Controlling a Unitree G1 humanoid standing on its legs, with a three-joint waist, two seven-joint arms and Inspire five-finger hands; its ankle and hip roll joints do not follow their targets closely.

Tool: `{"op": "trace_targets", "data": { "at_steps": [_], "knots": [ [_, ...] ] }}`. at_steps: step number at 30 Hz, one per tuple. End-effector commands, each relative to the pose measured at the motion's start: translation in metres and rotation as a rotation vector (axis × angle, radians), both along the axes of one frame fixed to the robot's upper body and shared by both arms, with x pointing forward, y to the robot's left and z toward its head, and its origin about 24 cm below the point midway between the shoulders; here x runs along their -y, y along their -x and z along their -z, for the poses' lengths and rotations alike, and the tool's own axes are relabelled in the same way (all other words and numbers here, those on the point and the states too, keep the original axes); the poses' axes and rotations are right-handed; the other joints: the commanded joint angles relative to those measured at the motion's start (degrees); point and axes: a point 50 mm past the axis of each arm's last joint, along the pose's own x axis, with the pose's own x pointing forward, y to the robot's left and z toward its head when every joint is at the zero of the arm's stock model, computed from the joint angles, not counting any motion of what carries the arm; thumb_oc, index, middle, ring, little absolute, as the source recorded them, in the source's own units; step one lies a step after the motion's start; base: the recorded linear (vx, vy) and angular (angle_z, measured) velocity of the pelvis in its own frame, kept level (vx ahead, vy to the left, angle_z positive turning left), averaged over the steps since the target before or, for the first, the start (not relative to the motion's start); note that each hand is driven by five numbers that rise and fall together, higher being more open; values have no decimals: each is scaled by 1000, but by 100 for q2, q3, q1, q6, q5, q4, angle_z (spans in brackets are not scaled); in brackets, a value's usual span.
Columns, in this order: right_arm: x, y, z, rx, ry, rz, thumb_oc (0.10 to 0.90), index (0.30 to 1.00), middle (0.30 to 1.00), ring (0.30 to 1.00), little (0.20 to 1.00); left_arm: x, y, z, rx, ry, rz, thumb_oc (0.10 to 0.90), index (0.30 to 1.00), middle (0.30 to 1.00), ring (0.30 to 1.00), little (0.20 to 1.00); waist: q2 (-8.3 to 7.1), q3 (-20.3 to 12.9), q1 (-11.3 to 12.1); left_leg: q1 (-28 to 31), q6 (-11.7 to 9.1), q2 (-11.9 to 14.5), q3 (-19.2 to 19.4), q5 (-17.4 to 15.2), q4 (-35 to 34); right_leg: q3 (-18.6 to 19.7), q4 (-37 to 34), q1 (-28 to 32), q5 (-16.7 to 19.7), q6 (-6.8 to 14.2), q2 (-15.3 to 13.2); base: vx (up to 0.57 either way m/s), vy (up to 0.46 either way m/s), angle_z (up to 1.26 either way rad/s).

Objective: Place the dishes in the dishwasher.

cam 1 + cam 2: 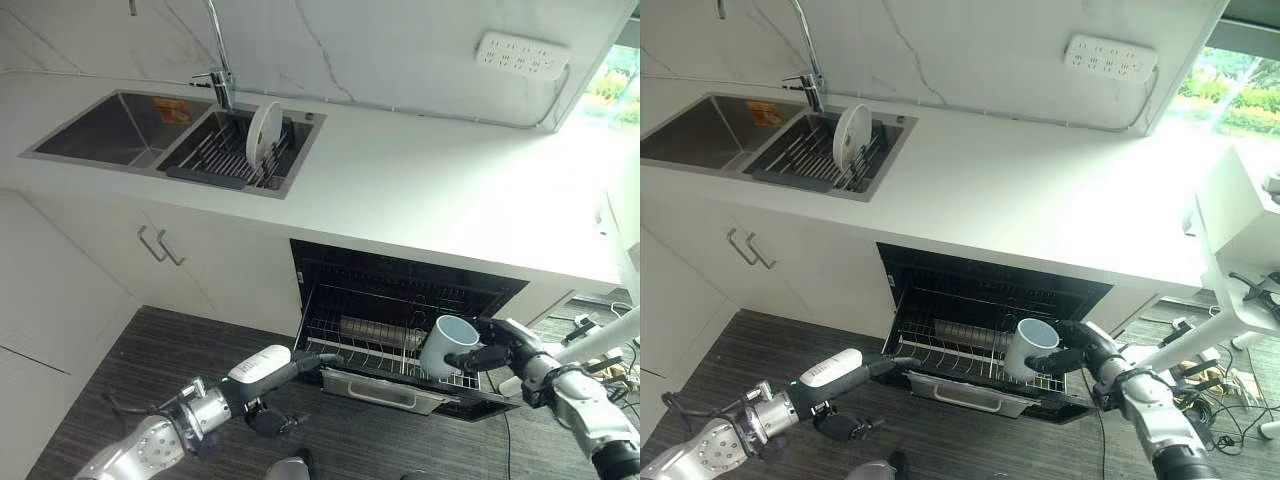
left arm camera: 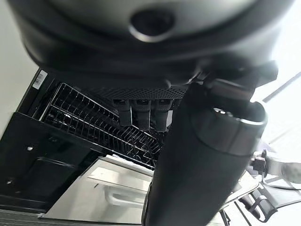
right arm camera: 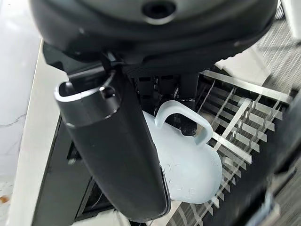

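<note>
A white mug point(image 1: 447, 345) hangs tilted over the right end of the pulled-out wire rack point(image 1: 365, 352) of the open dishwasher point(image 1: 400, 285) under the counter. My right hand point(image 1: 503, 353) is shut on the mug, with its thumb point(image 3: 113, 155) along the mug's side point(image 3: 188, 165) and the handle facing the fingers. My left hand point(image 1: 262, 368) reaches in low from the left, and its straight fingers point(image 1: 325, 358) touch the rack's front left corner. A white plate point(image 1: 264, 132) stands on edge in the drying rack in the right sink basin.
A metal item point(image 1: 380, 330) lies in the back of the rack. The drawer front has a bar handle point(image 1: 385, 392). The sink's left basin point(image 1: 120, 130), the tap point(image 1: 218, 60) and a wall socket strip point(image 1: 525, 55) are above. Cabinet handles point(image 1: 160, 245) are at left.
</note>
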Motion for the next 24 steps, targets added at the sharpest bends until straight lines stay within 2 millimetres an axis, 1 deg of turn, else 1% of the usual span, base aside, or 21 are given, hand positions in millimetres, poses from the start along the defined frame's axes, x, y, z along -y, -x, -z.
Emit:
{"op": "trace_targets", "data": {
  "at_steps": [1,4,5,8,15,18,24],
  "knots": [
    [7,-27,-38,111,80,-57,400,300,300,300,300,22,-9,-41,223,160,123,800,900,900,900,900,89,-221,112,367,-331,623,423,-405,155,188,291,-314,-296,68,276,0,0,0],
    [8,-26,-31,74,88,-58,400,300,300,300,300,23,-9,-39,240,141,121,800,900,900,900,900,89,-198,156,356,-332,633,416,-389,155,174,291,-311,-285,78,270,14,-26,1],
    [7,-27,-24,52,97,-48,400,300,300,300,300,25,-10,-36,268,114,122,800,900,900,900,900,103,-165,189,335,-328,636,409,-380,155,169,291,-323,-273,90,262,11,-46,2],
    [6,-30,-20,55,113,-18,400,300,300,300,300,27,-14,-36,309,103,124,800,900,900,900,900,133,-109,224,256,-319,630,404,-355,155,193,291,-390,-247,106,256,-19,-47,11],
    [7,-39,-18,55,93,26,400,300,300,300,300,34,-22,-39,352,129,135,800,900,900,900,900,251,-4,264,105,-332,614,351,-292,155,235,291,-516,-211,104,240,-25,-14,3],
    [3,-43,-17,78,78,35,400,300,300,300,300,39,-24,-38,353,140,140,800,900,900,900,900,321,39,261,43,-332,593,326,-274,155,249,291,-566,-215,87,224,0,0,0],
    [-5,-56,-25,126,68,45,400,300,300,300,300,45,-28,-36,367,154,137,800,900,900,900,900,431,122,262,-61,-339,555,287,-243,155,259,291,-665,-206,58,199,-20,19,2]
  ]
}}
